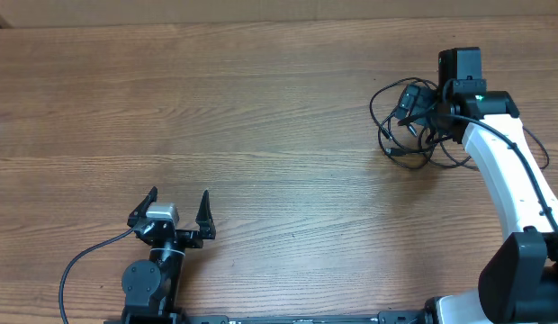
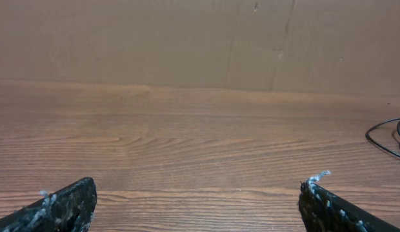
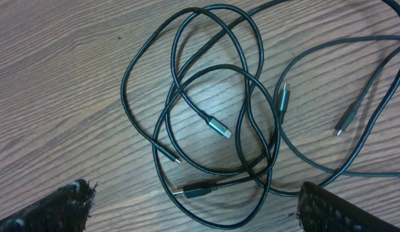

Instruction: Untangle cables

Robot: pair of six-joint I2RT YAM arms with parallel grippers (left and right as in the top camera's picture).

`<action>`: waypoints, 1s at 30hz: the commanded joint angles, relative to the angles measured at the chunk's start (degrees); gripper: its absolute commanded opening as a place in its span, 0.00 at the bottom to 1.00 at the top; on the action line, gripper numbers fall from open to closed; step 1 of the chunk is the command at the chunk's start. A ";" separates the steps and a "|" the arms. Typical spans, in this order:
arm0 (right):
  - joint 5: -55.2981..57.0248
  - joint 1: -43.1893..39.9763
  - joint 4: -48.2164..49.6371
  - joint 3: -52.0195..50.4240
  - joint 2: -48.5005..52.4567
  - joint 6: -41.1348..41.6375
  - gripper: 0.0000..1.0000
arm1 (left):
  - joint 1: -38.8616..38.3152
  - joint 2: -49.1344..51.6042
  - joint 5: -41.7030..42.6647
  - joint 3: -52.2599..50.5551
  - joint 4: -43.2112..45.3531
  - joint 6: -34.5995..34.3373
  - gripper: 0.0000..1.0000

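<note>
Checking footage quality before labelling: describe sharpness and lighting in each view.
Overhead: even light, sharp, no glare. Left wrist: flat light, table grain crisp, fingers soft. Right wrist: cables sharp, slight sheen, faint shadows.

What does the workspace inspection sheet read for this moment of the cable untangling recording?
Surface: wood-grain table, flat.
Job's things: cables, thin black cords in overlapping loops, plug ends showing, far right of the table.
Clutter: nothing seen.
Grippers: left gripper open, near the front edge, away from the cables; right gripper open over the bundle, holding nothing.
Cables: arm wire curving out from the left arm's base.
Surroundings: brown wall behind the table.
</note>
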 commanded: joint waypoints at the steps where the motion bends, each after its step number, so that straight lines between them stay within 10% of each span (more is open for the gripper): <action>1: 0.13 -0.13 0.15 0.02 -0.55 0.04 1.00 | 0.20 -0.66 -0.48 -0.20 -0.13 1.27 1.00; 30: 0.15 -0.13 0.11 0.02 -42.97 0.04 1.00 | 0.20 -0.66 -0.50 -0.20 -0.13 1.29 0.99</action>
